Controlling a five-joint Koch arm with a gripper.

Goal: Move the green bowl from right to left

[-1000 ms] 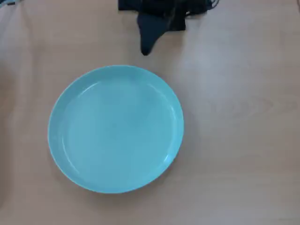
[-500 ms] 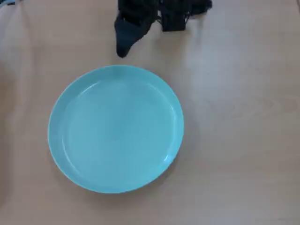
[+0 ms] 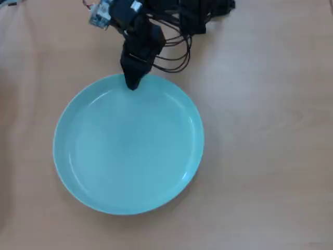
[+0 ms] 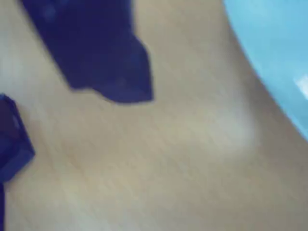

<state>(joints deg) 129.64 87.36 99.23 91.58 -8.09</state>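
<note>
The green bowl point(image 3: 128, 151) sits flat on the counter point(image 3: 260, 130), mouth up, left of centre in the overhead view. It's round, so no long axis & no heading to give you; rim is level all round. Plain glossy turquoise inside, w/ light glare streaks along the inner wall. No brand, label or writing readable on it.

You've got the hand point(image 3: 132, 83) coming in from the top edge of the overhead view, black tip over the bowl's far rim at approx the top-centre. Touching or just above: can't tell from here. Only one dark tip shows in that view. In the wrist view you see two dark jaw pieces w/ bare counter between them, so the hand point(image 4: 72, 120) reads as parted, holding nothing. The bowl's edge shows at the upper right of the wrist view, blurred.

Black cables point(image 3: 174, 52) loop beside the arm; a small blue circuit board point(image 3: 100, 14) sits on it, print too small to read.
</note>
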